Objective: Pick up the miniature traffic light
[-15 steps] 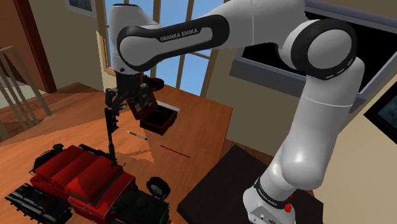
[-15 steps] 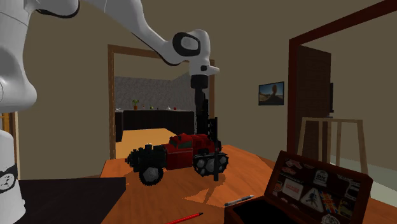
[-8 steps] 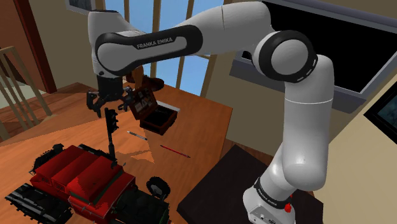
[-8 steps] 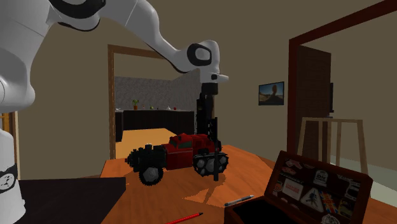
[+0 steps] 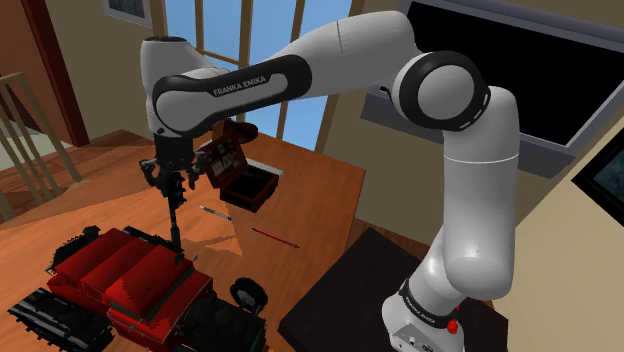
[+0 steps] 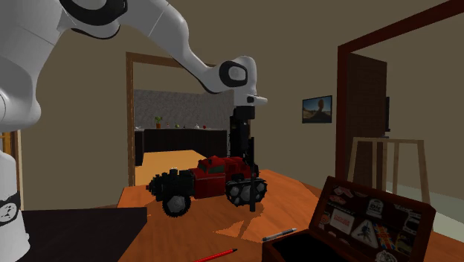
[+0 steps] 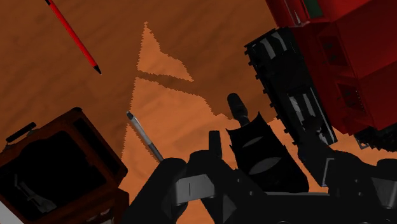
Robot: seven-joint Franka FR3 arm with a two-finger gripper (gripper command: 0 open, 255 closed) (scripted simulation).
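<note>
Though the open gripper (image 5: 172, 178) straddled the top of the miniature traffic light (image 5: 175, 220), we judged it ungrasped — closing and lifting not yet done.

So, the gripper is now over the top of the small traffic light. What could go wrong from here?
1. The gripper is open around the head of the traffic light, a tall thin pole; closing off-centre may push it over.
2. The light stands right beside the red toy truck, so a tilted lift could catch its wheels.
3. Held only at the top, the pole might swing or slip.
</note>
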